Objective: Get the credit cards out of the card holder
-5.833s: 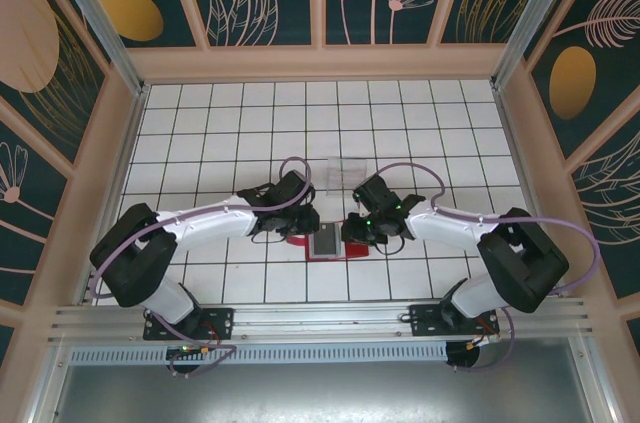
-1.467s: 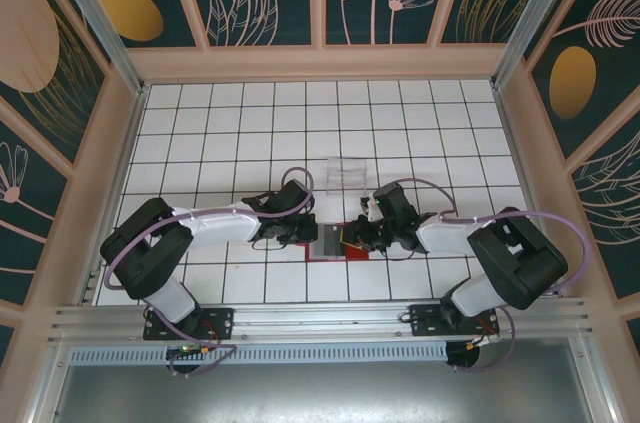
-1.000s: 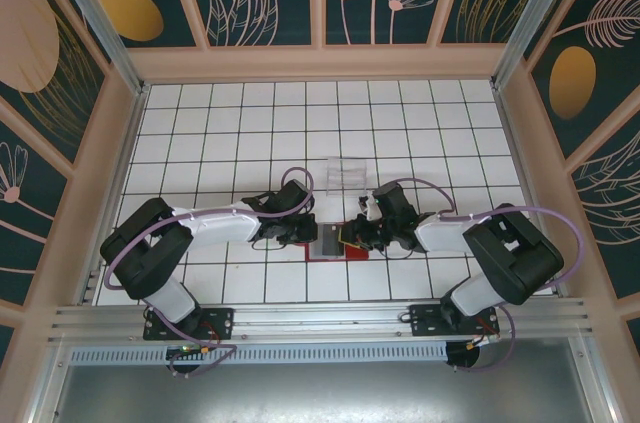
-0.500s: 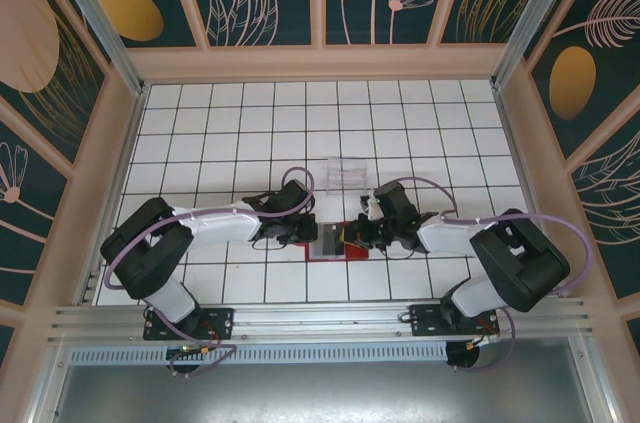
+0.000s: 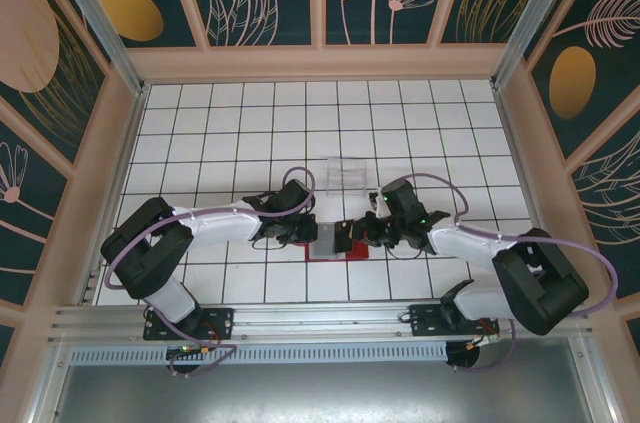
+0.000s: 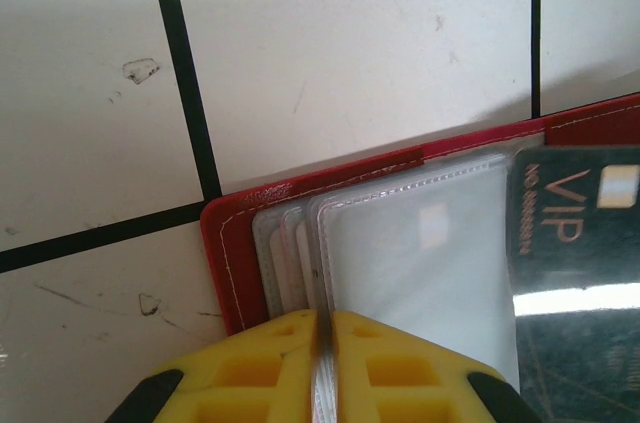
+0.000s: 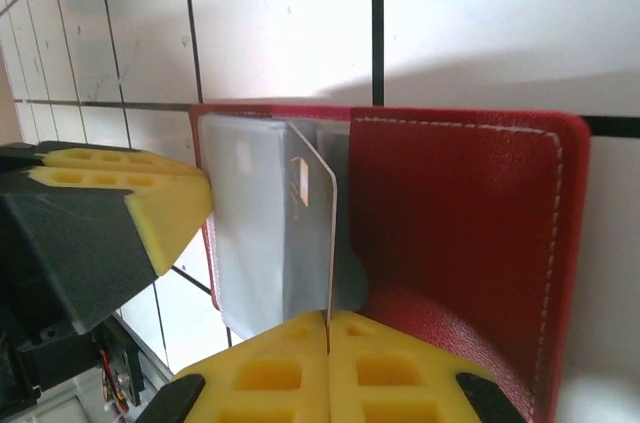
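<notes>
One black card point(image 6: 575, 283) protrudes from red card holder point(image 6: 225, 268).

Overhead, wrist close-ups: shared card holder point(image 7: 460, 213)

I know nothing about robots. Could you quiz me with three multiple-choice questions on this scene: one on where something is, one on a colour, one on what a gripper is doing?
1. Where does the card holder lie?
A) at the far wall
B) between the two grippers
C) off the table

2. What colour is the VIP card?
A) black
B) yellow
C) pink

3. How is the right gripper?
A) wide open
B) shut on the VIP card's edge
C) holding a pen

Answers:
1 B: the left gripper pinches one side, the right gripper works the other.
2 A: dark face, pale letters.
3 B: its yellow fingers meet on the thin edge.
</notes>
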Robot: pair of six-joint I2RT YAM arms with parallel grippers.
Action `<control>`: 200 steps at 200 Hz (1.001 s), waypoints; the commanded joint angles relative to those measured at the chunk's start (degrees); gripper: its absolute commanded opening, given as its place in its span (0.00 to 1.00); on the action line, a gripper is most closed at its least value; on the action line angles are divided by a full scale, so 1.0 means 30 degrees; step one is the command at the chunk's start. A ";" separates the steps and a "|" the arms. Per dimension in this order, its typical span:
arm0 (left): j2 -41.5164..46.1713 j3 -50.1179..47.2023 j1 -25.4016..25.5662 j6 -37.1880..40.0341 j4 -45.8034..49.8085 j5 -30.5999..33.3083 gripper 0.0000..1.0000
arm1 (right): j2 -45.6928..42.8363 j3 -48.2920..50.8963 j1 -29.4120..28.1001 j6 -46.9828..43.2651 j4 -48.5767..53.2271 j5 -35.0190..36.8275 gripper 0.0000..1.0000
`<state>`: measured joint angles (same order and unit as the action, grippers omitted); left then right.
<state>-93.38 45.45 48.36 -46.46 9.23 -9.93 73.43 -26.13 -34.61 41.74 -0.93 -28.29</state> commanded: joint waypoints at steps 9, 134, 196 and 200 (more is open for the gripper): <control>0.0063 0.0051 0.0106 0.0441 0.1303 0.0477 0.15 | -0.1302 -0.0762 0.0399 -0.0954 0.1986 0.1291 0.07; 0.0654 0.0661 0.0100 0.0667 0.0734 0.0759 0.16 | -0.2445 -0.5702 0.2570 -0.9327 0.4591 0.4605 0.00; 0.1237 0.0779 0.0107 0.0804 0.0738 0.1179 0.17 | -0.1900 -0.8010 0.2575 -1.6686 0.4782 0.5577 0.00; 0.1267 0.0787 0.0111 0.0826 0.0773 0.1226 0.17 | -0.1777 -0.8174 0.2592 -1.7154 0.4850 0.5578 0.00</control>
<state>-91.44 46.59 48.36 -45.17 10.33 -7.92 66.59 -46.81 -27.09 2.96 12.43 -13.69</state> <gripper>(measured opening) 0.165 0.053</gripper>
